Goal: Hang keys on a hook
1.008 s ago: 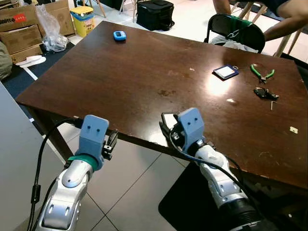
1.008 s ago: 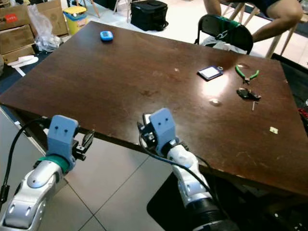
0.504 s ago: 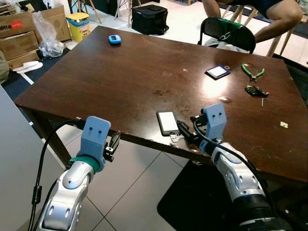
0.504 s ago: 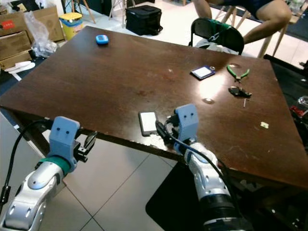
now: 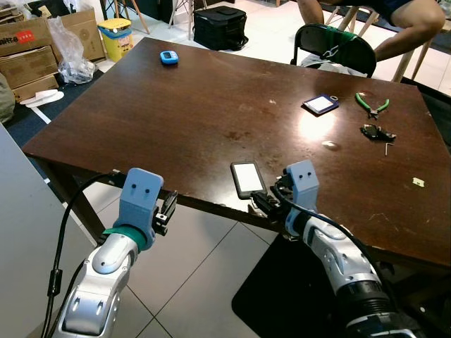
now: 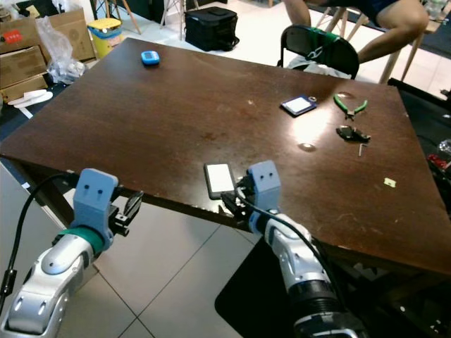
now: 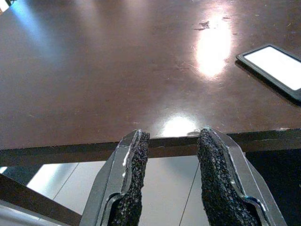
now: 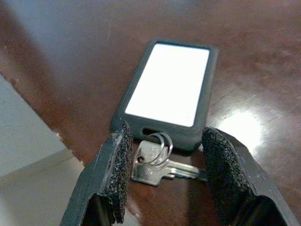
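**Key at the worktop's edge, claw poised around it**

A small silver key on a wire ring (image 8: pixel 157 162) lies flat on the dark brown wooden worktop (image 5: pixel 211 105), just beside the near end of a black card holder with a white insert (image 8: pixel 168 84) and very close to the worktop's front edge. The right claw (image 8: pixel 162 176) has its two black padded fingers spread wide, one on each side of the key, gripping nothing. The left claw (image 7: pixel 171 181) hovers open above the level of the same edge, well apart from the key.

Risks, as I judge them: closing may nudge the thin key off the edge onto the tiled floor (image 5: pixel 190 274), or a pad could catch the card holder instead.

The head views are too coarse to show the key clearly.
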{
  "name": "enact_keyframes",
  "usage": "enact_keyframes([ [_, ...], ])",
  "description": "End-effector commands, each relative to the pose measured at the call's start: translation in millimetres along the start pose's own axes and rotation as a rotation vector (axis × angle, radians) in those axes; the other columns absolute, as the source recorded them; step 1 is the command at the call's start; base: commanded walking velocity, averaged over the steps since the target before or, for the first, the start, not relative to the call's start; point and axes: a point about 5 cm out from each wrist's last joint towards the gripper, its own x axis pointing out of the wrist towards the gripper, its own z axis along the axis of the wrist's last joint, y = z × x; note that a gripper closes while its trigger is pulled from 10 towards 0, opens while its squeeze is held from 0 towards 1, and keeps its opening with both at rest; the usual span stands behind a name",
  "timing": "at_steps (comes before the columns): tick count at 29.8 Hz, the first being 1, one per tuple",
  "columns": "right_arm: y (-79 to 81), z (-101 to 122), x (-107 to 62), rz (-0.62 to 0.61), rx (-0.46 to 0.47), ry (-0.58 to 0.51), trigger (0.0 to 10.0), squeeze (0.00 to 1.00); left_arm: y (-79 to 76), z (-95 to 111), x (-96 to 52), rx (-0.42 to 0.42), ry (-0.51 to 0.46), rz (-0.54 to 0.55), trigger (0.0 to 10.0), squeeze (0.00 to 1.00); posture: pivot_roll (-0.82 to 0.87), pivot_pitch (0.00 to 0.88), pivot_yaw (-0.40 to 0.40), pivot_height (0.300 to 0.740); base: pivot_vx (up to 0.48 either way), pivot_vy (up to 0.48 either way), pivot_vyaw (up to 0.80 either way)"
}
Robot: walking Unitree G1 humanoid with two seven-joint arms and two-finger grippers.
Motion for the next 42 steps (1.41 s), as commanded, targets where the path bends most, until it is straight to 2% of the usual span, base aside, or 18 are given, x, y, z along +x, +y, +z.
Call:
enact_keyframes([
  [1, 0.7, -9.9, -1.0, 0.001, 0.002, 0.046, 10.0, 0.00, -0.3, -3.4, -3.6, -0.006, 0.019, 0.001, 10.0, 0.00, -0.04, 0.093, 0.062, 0.740, 0.000, 0.000, 0.00],
  [8, 2.7, -8.7, 2.4, 0.009, 0.003, 0.048, 10.0, 0.00, 0.6, -3.1, -4.3, -0.007, 0.020, 0.005, 10.0, 0.00, -0.03, 0.096, 0.066, 0.740, 0.000, 0.000, 0.00],
  [10, 4.2, -9.3, 3.1, 0.014, 0.003, 0.049, 8.4, 0.00, 0.8, -2.9, -4.6, -0.007, 0.021, 0.005, 10.0, 0.00, -0.03, 0.099, 0.068, 0.740, 0.000, 0.000, 0.00],
  [12, 4.2, -9.3, 3.1, 0.014, 0.003, 0.049, 8.4, 0.00, 0.8, -2.9, -4.6, -0.007, 0.021, 0.005, 10.0, 0.00, -0.03, 0.099, 0.068, 0.740, 0.000, 0.000, 0.00],
  [13, 4.8, -9.7, 3.3, 0.017, 0.004, 0.049, 7.5, 0.00, 1.0, -2.8, -4.8, -0.007, 0.021, 0.006, 10.0, 0.00, -0.03, 0.099, 0.068, 0.740, 0.000, 0.000, 0.00],
  [15, 5.6, -10.3, 3.4, 0.019, 0.005, 0.050, 7.3, 0.00, 1.2, -2.7, -5.2, -0.008, 0.022, 0.007, 10.0, 0.00, -0.03, 0.101, 0.069, 0.740, 0.000, 0.000, 0.00],
  [16, 6.3, -10.6, 3.6, 0.020, 0.007, 0.051, 5.3, 0.00, 1.5, -2.7, -5.5, -0.008, 0.023, 0.008, 10.0, 0.00, -0.03, 0.102, 0.070, 0.740, 0.000, 0.000, 0.00],
  [19, 6.8, -10.8, 3.9, 0.021, 0.008, 0.051, 4.7, 0.00, 1.7, -2.6, -5.7, -0.008, 0.023, 0.008, 10.0, 0.00, -0.03, 0.102, 0.070, 0.740, 0.000, 0.000, 0.00],
  [20, 7.3, -10.8, 4.2, 0.022, 0.010, 0.051, 4.0, 0.00, 1.9, -2.6, -5.8, -0.008, 0.024, 0.009, 10.0, 0.00, -0.03, 0.103, 0.072, 0.740, 0.000, 0.000, 0.00],
  [21, 7.3, -10.8, 4.2, 0.022, 0.010, 0.051, 4.0, 0.00, 1.9, -2.6, -5.8, -0.008, 0.024, 0.009, 10.0, 0.00, -0.03, 0.103, 0.072, 0.740, 0.000, 0.000, 0.00],
  [22, 7.6, -10.8, 4.4, 0.022, 0.010, 0.050, 3.3, 0.00, 2.1, -2.6, -5.9, -0.008, 0.024, 0.009, 10.0, 0.00, -0.03, 0.103, 0.072, 0.740, 0.000, 0.000, 0.00],
  [23, 7.6, -10.8, 4.4, 0.022, 0.010, 0.050, 3.3, 0.00, 2.1, -2.6, -5.9, -0.008, 0.024, 0.009, 10.0, 0.00, -0.03, 0.103, 0.072, 0.740, 0.000, 0.000, 0.00],
  [24, 7.8, -10.6, 4.7, 0.023, 0.011, 0.049, 2.3, 0.00, 2.4, -2.6, -6.0, -0.007, 0.025, 0.008, 10.0, 0.00, -0.03, 0.103, 0.073, 0.740, 0.000, 0.000, 0.00],
  [25, 8.0, -10.6, 4.9, 0.023, 0.012, 0.048, 2.3, 0.00, 2.5, -2.6, -6.0, -0.007, 0.025, 0.008, 10.0, 0.00, -0.03, 0.103, 0.073, 0.740, 0.000, 0.000, 0.00],
  [28, 8.0, -10.7, 5.1, 0.023, 0.014, 0.047, 1.2, 0.00, 2.6, -2.5, -6.2, -0.006, 0.026, 0.008, 10.0, 0.00, -0.02, 0.104, 0.074, 0.740, 0.000, 0.000, 0.00],
  [29, 8.0, -10.7, 5.1, 0.023, 0.014, 0.047, 1.2, 0.00, 2.6, -2.5, -6.2, -0.006, 0.026, 0.008, 10.0, 0.00, -0.02, 0.104, 0.074, 0.740, 0.000, 0.000, 0.00],
  [30, 8.4, -10.8, 5.3, 0.024, 0.017, 0.045, 0.0, 0.00, 2.7, -2.4, -6.1, -0.005, 0.027, 0.008, 10.0, 0.00, -0.02, 0.105, 0.075, 0.740, 0.000, 0.000, 0.00],
  [42, 9.0, -10.4, 5.3, 0.027, 0.024, 0.038, 0.0, 0.00, 2.4, -2.4, -6.2, -0.003, 0.028, 0.008, 10.0, 0.00, -0.02, 0.105, 0.075, 0.740, 0.000, 0.000, 0.00],
])
